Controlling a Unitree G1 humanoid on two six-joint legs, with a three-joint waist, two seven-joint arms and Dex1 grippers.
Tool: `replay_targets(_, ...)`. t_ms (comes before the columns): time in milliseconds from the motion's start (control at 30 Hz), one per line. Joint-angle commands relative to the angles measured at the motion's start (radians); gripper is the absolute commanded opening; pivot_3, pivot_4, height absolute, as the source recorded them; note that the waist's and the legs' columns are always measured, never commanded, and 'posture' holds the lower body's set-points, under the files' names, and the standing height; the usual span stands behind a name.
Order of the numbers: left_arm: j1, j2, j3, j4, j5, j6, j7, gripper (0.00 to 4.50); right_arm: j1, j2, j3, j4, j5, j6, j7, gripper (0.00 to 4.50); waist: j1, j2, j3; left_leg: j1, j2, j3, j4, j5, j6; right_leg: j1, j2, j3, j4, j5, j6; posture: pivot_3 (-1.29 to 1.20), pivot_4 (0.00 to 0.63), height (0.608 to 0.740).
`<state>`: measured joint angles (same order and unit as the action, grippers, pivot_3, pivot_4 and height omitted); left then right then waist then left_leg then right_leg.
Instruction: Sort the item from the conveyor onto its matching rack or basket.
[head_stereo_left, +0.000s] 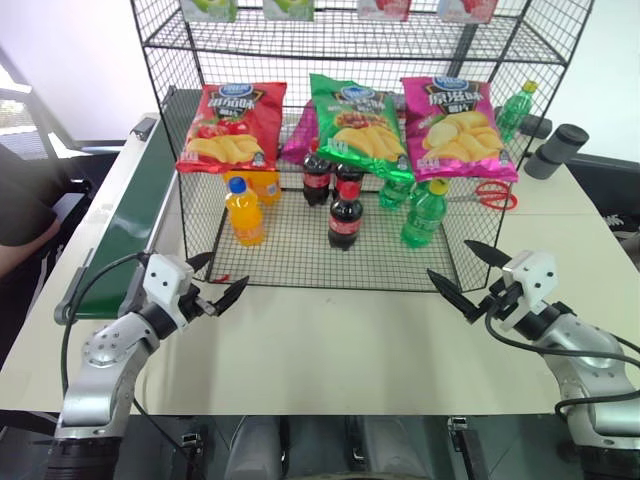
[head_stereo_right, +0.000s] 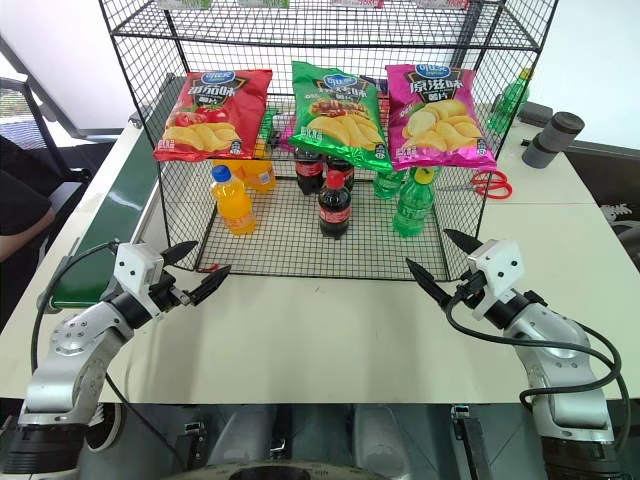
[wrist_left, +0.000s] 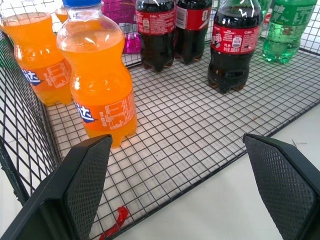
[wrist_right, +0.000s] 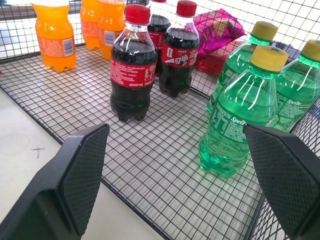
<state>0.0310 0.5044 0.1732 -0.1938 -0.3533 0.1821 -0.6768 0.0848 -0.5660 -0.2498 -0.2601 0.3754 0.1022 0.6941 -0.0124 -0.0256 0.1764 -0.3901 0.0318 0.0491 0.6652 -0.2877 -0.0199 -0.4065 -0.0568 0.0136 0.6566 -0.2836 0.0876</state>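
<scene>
L claw (head_stereo_left: 215, 283) & R claw (head_stereo_left: 470, 273) both wide open, empty, level, angled inward toward each other.

Layout: wire rack (head_stereo_left: 300, 262) at table centre, conveyor (head_stereo_left: 135, 205) to its left.

The rack stands on the table (head_stereo_left: 350, 350), its open front facing the robot. On the rack floor, the orange soda bottles (head_stereo_left: 244, 212) stand at the left, the cola bottles (head_stereo_left: 345, 215) in the middle, and the green bottles (head_stereo_left: 424, 213) at the right. One cola bottle stands in front of the other two. Three chip bags (head_stereo_left: 352, 125) hang side by side above the bottles. Scissors (head_stereo_left: 492, 195) lie right of the rack. The left gripper (head_stereo_left: 218, 288) hovers over the table before the rack's left front corner, the right gripper (head_stereo_left: 468, 272) before its right front corner, both with jaws apart.
</scene>
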Motion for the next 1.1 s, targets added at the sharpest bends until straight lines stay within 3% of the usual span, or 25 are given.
replay_targets(33,-0.014,0.012,0.011,-0.02,-0.015,-0.008,-0.015,4.5,0.002,-0.002,-0.018,-0.028,0.005,-0.007,-0.007,4.46,0.0,0.0,0.0,0.0,0.0,0.0,0.0,0.0,0.0,0.0,0.0,0.0,0.0,0.0,0.0,0.0,0.15,0.74)
replay_targets(1100,-0.042,-0.016,0.003,0.034,0.041,-0.045,0.015,4.5,-0.063,0.008,0.011,0.108,-0.023,-0.091,0.025,4.46,0.0,0.0,0.0,0.0,0.0,0.0,0.0,0.0,0.0,0.0,0.001,0.0,0.0,0.0,0.0,0.0,0.15,0.74)
